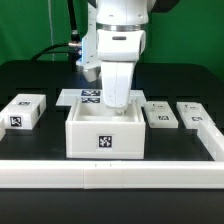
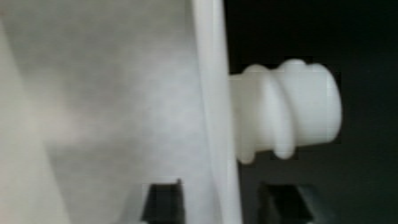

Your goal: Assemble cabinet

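Note:
The cabinet [image 1: 105, 135], a large white square box with a tag on its front face, stands in the middle of the black table. My gripper [image 1: 117, 107] reaches down from above at the box's rear wall. In the wrist view, that white wall [image 2: 107, 110] runs between my two dark fingers [image 2: 164, 200], and its thin edge sits in the gap. A white ribbed round peg [image 2: 294, 110] sticks out from the wall's far side. My gripper [image 2: 224, 200] is open and straddles the wall, with a small gap on each side.
A white tagged block [image 1: 22, 112] lies at the exterior view's left. The marker board [image 1: 80, 96] lies behind the box. Two small white tagged pieces [image 1: 160, 115] [image 1: 196, 114] lie at the right. A long white rail [image 1: 110, 172] runs along the front and up the right side.

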Controlling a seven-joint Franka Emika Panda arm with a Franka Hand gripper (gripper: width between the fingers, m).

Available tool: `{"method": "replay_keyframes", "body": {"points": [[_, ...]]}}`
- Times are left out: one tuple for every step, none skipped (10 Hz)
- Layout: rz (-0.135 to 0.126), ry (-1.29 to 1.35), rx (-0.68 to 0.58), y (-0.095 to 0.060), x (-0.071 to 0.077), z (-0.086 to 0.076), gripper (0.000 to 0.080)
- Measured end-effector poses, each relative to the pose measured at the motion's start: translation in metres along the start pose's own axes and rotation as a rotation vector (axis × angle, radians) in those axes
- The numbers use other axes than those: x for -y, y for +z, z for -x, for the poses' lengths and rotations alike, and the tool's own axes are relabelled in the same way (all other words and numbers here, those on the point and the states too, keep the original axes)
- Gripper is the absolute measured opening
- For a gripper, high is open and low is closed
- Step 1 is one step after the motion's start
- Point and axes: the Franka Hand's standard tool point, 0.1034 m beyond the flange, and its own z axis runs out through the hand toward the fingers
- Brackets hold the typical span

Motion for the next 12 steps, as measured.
{"method": "replay_keyframes", "body": {"points": [[0.003,0.000,0.000,0.000,-0.001,0.000,0.0035],[0.003,0.000,-0.001,0.000,-0.001,0.000,0.0035],[0.003,0.000,-0.001,0.000,-0.001,0.000,0.0035],[0.003,0.000,-0.001,0.000,-0.001,0.000,0.0035],[0.003,0.000,-0.001,0.000,-0.001,0.000,0.0035],[0.002,-0.003,0.000,-0.001,-0.001,0.000,0.0035],[0.000,-0.003,0.003,-0.003,-0.010,0.002,0.0035],[0.006,-0.014,0.002,-0.003,-0.017,0.002,0.0035],[0.005,-0.048,0.006,-0.003,-0.027,0.000,0.0035],[0.017,-0.083,0.011,-0.002,-0.035,-0.008,0.0035],[0.023,-0.088,0.009,-0.002,-0.039,-0.011,0.0035],[0.023,-0.083,0.009,-0.002,-0.039,-0.009,0.0035]]}}
